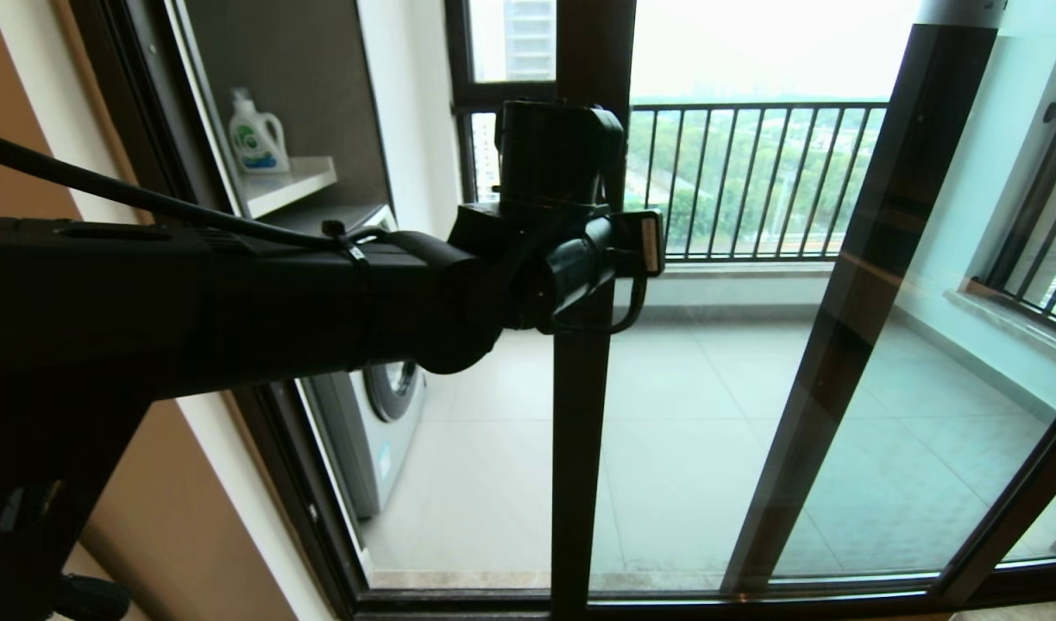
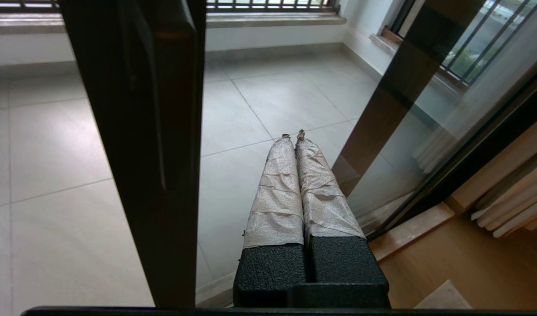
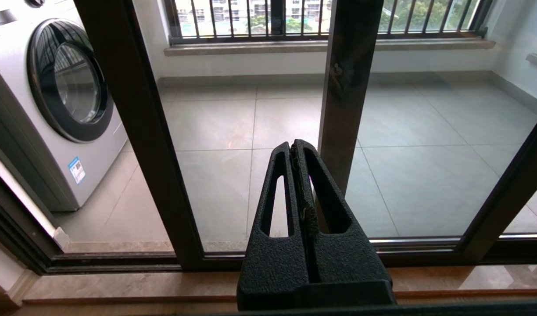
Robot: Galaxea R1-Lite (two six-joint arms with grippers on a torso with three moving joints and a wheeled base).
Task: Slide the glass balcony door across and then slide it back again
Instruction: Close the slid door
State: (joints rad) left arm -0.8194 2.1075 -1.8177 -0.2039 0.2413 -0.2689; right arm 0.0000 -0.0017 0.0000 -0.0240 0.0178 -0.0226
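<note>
The glass balcony door (image 1: pixel 709 431) stands partly slid over, with a gap on the robot's left of its dark leading upright (image 1: pixel 578 448). My left arm (image 1: pixel 321 285) reaches across to that upright at about mid height. In the left wrist view my left gripper (image 2: pixel 293 134) is shut and empty. Its taped fingers (image 2: pixel 277 193) lie just beside the upright (image 2: pixel 141 166) and point at the glass. My right gripper (image 3: pixel 293 147) is low and shut on nothing, facing the door's bottom rail (image 3: pixel 295 254). Behind the glass, a second upright (image 3: pixel 347 87) carries a small lever (image 3: pixel 337 71).
A washing machine (image 1: pixel 381 431) stands on the balcony at the left, under a shelf with a detergent bottle (image 1: pixel 256 134). A railing (image 1: pixel 752 181) closes the far side of the grey tiled floor (image 1: pixel 493 483). The door track's stone sill (image 3: pixel 119 285) runs along the wooden floor.
</note>
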